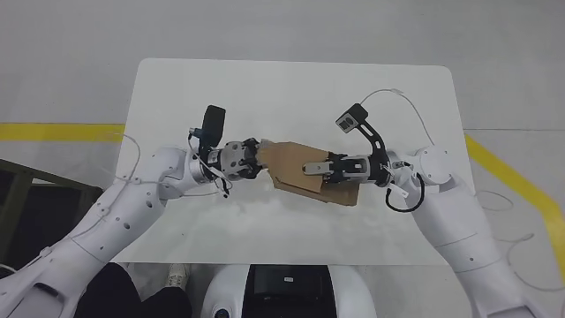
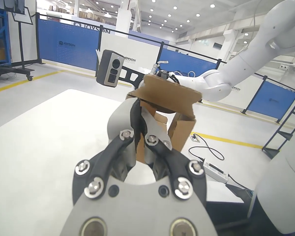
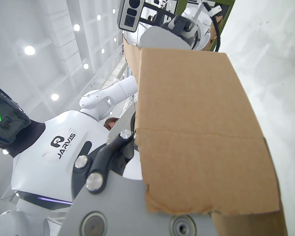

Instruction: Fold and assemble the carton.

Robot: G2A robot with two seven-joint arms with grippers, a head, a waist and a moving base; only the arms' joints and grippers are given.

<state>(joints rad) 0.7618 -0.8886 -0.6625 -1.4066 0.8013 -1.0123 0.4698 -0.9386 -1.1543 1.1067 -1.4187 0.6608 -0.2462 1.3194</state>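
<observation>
Carton (image 1: 293, 156): 1, brown corrugated board, partly opened, at the middle of the top view, a little below the centre of the table (image 1: 291, 88), between the 2 claws. It hangs well above the table. In the left wrist view the carton (image 2: 167, 94) shows a tilted upper panel over an open hollow, with a side wall standing at frame centre. In the right wrist view the carton (image 3: 199, 124) shows a broad creased panel running from lower right toward upper centre. Left claw (image 1: 258, 161): at the carton's left end in the top view, pressed together on a board edge; its fingers (image 2: 120, 121) grip the board at lower centre of its own view. Right claw (image 1: 311, 168): across the carton's right half in the top view, pinching a carton wall; 1 finger (image 3: 124, 125) lies flat against the fold, the other is hidden under the panel. Left camera (image 1: 214, 124) and right camera (image 1: 350, 120): 2, black, 1 mounted above each claw. Table: 1, white, rounded corners. Yellow line (image 1: 53, 131): on the grey floor at the left edge of the top view. Blue partitions (image 2: 68, 47): upper left of the left wrist view. Cable (image 2: 206, 148) and adapter (image 2: 215, 170): on the floor, lower right of the same view.
</observation>
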